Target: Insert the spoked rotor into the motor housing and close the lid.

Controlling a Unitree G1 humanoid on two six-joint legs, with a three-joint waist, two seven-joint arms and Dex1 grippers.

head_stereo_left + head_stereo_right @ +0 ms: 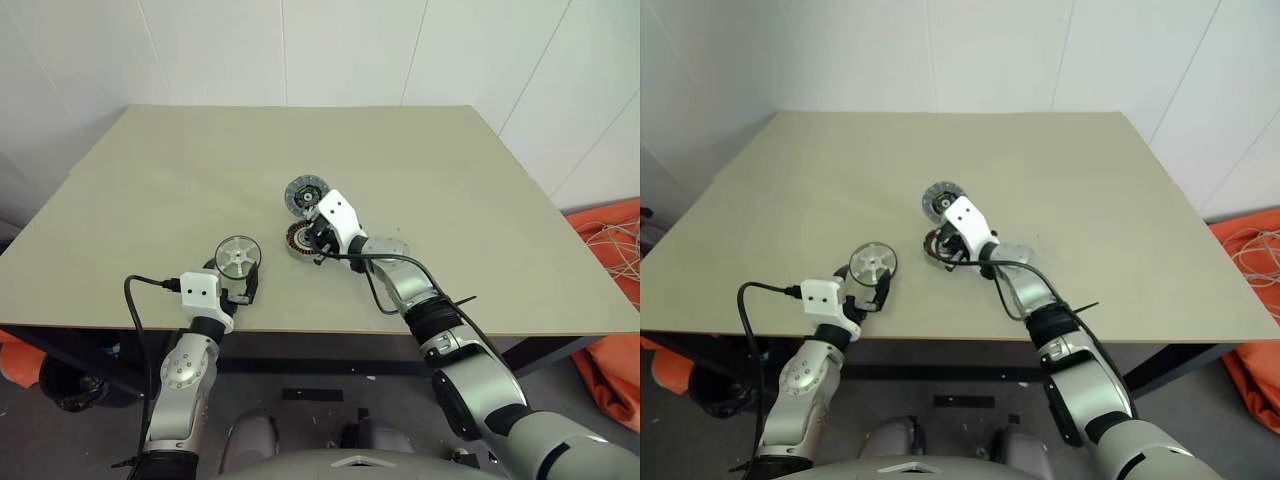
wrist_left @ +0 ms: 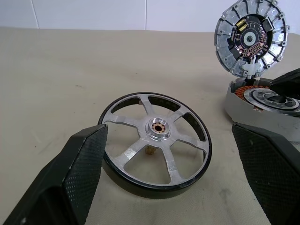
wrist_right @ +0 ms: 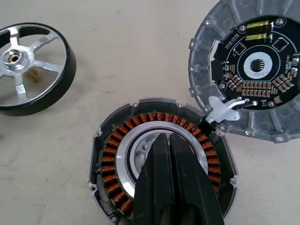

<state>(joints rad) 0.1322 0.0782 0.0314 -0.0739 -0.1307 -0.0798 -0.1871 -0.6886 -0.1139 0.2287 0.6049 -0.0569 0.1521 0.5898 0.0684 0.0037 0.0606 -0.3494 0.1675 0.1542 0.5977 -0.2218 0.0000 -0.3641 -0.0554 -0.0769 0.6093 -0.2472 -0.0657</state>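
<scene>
Two fingers (image 2: pixel 70 183) gaping beside rotor (image 2: pixel 155 144); probably stiff, light, slick — rim ungripped. Right gripper (image 3: pixel 169 145) pressed together over housing (image 3: pixel 161 176).

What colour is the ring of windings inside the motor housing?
Copper-orange, circling a silvery centre of the motor housing; clearest in the right wrist view.

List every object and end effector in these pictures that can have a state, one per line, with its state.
spoked rotor: flat on the table, not inserted, ungripped
motor housing: open, windings exposed, no rotor inside
lid: swung open, hinged at the housing's edge
left end effector: open, fingers either side of the rotor
right end effector: shut, over the housing's centre
</scene>
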